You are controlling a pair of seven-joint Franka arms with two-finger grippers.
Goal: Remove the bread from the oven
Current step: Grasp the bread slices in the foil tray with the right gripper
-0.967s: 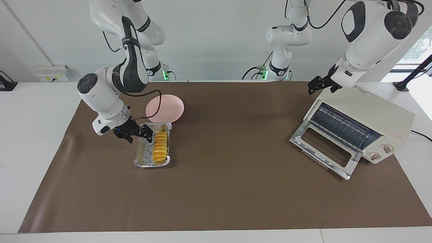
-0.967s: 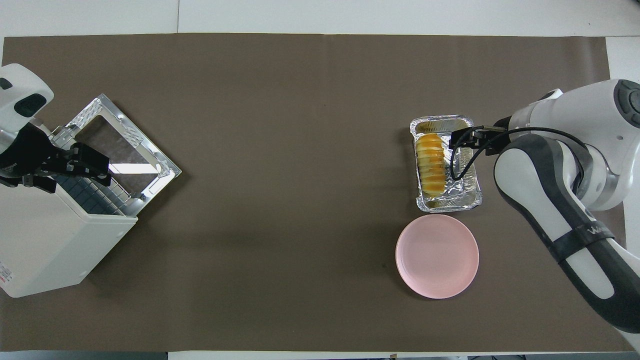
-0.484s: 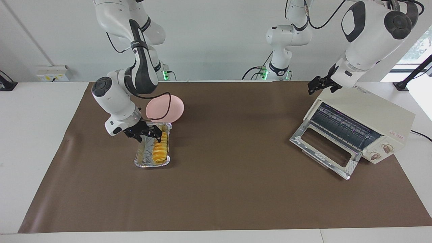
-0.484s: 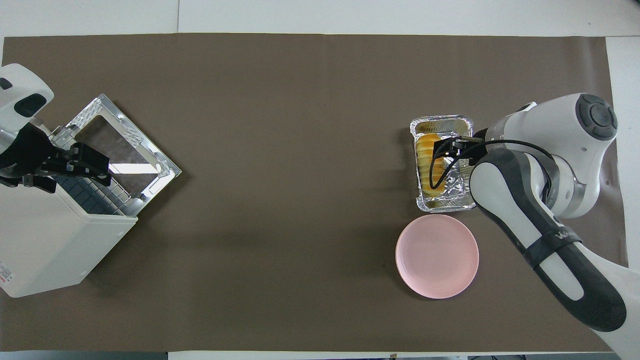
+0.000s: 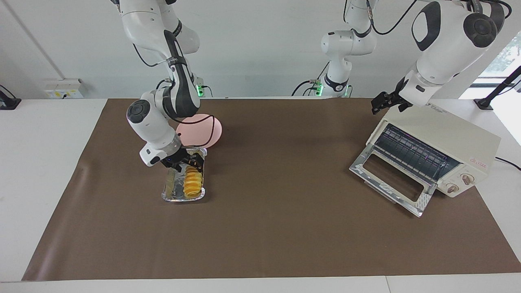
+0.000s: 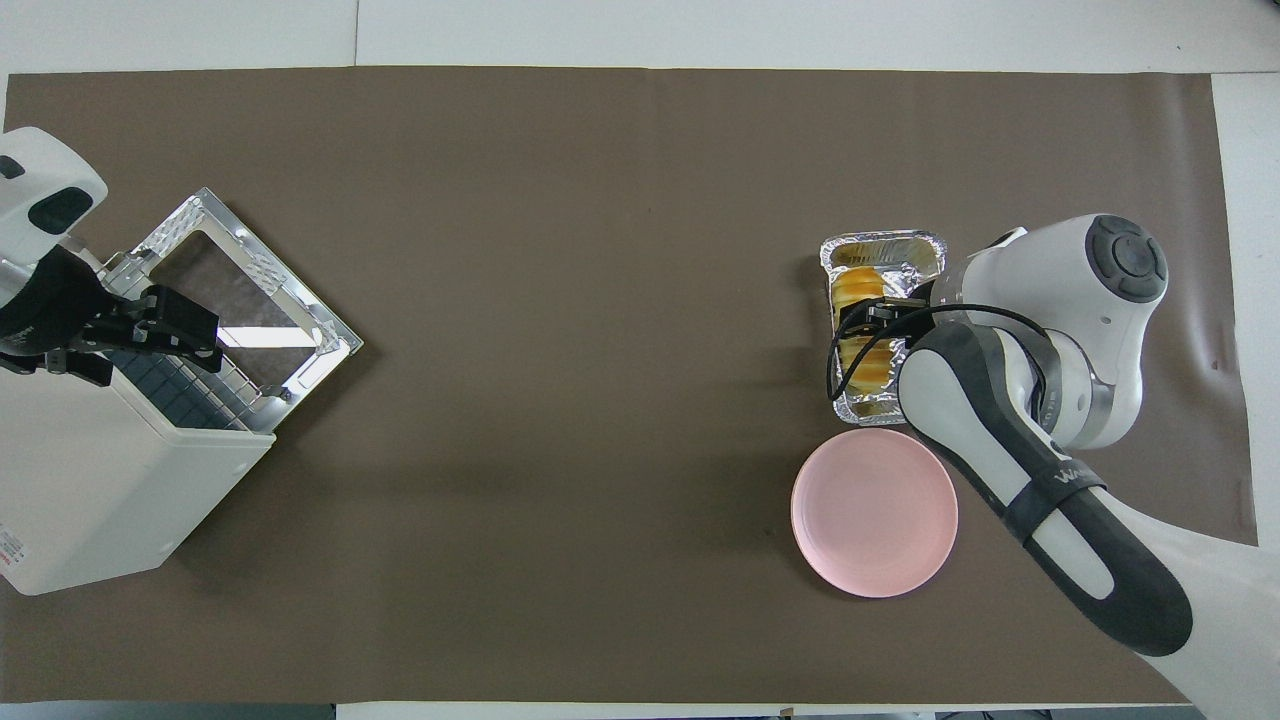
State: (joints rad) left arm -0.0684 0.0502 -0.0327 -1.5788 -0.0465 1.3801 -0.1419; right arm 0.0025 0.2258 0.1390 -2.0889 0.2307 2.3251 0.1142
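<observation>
Bread (image 5: 193,181) is already out of the oven (image 5: 437,148), mid-left of frame; right gripper (image 5: 188,162) straddles it, fingers apart, needing closure; left gripper (image 5: 386,102) waits, fingers apart.

My right arm came down from its base in a tall arch, elbow raised, forearm sloping down to a bent wrist, with the black cable looping beside it. My right gripper (image 5: 183,161) (image 6: 868,313) hung low, its black fingers pointing downward and standing apart. My left arm was folded high at its own end of the table, its bulky white wrist angled down and inward. My left gripper (image 5: 384,102) (image 6: 150,325) was held up in the air, pointing down, with its fingers spread wide and nothing between them. That arm waited.
</observation>
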